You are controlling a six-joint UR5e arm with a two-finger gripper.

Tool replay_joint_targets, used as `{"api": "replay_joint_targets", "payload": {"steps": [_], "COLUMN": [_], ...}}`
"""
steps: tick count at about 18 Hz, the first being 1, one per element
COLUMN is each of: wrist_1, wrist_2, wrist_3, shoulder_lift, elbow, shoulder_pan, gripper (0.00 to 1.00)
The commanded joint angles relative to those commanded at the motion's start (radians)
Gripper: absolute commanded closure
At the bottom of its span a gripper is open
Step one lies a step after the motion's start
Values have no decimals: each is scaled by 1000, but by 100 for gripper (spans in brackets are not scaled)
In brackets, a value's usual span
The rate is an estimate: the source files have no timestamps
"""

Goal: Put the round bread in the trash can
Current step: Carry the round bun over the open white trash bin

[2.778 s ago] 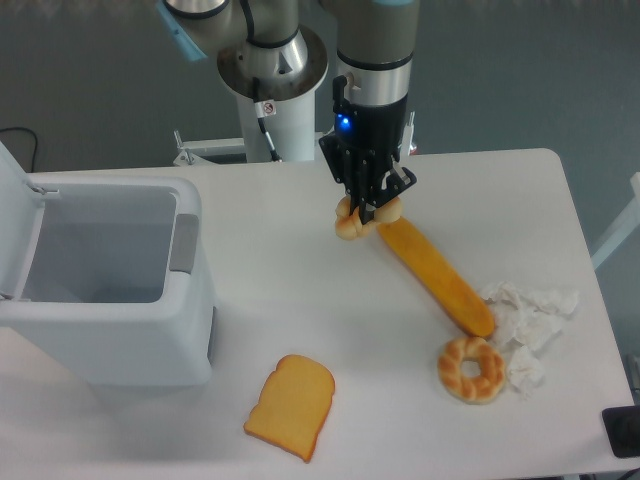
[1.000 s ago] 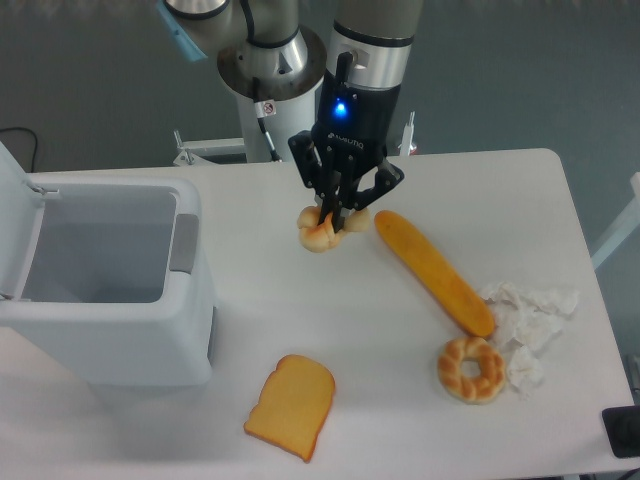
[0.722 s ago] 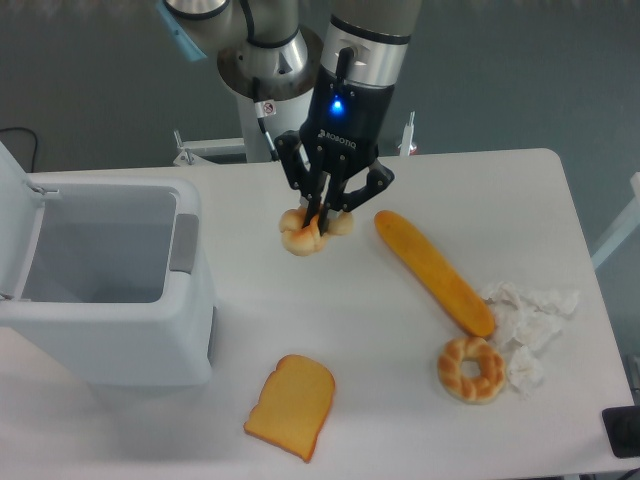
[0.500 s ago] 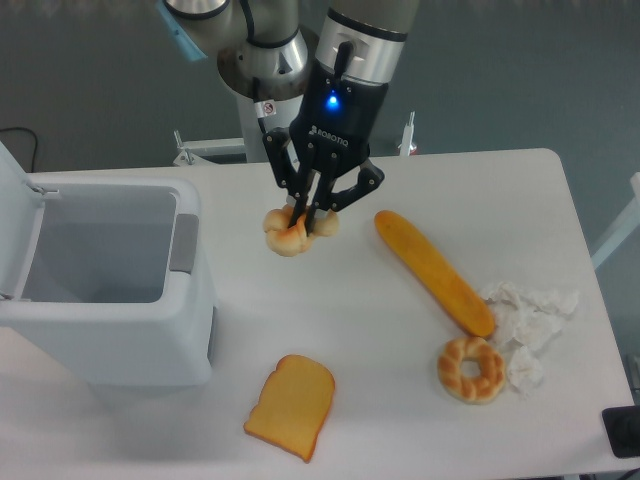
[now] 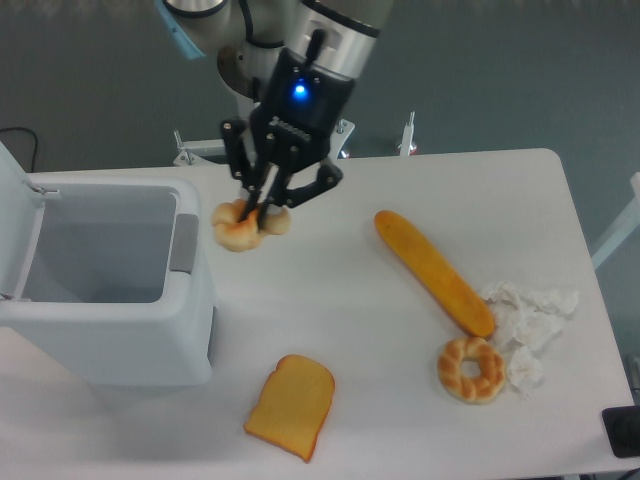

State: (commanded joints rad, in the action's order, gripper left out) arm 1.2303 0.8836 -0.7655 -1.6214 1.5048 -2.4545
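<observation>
Because it must drop inside, the golden-brown braided round bread (image 5: 243,226) hangs beside the boxy white plastic trash can (image 5: 105,285). The black two-finger gripper (image 5: 258,213) is clamped through its ring.

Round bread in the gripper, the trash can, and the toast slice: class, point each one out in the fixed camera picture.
round bread (image 5: 238,232): fixed camera view, on its lower left braided edge.
trash can (image 5: 140,345): fixed camera view, on its white front wall.
toast slice (image 5: 291,406): fixed camera view, on its flat middle.

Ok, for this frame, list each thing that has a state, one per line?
tool: shut on the round bread
round bread: held in the air, beside the bin's rim
trash can: lid open, nothing visible inside
second ring bun: lying on table
baguette: lying flat
toast slice: lying flat
</observation>
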Motion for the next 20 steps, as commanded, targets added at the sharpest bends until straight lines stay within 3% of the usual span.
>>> {"api": "replay_joint_targets", "payload": {"steps": [20], "wrist_1": [2], "wrist_2": [-25], "wrist_3": [28], "shoulder_lift": [-26], "elbow": [15], "shoulder_pan": [155], "gripper": [88]}}
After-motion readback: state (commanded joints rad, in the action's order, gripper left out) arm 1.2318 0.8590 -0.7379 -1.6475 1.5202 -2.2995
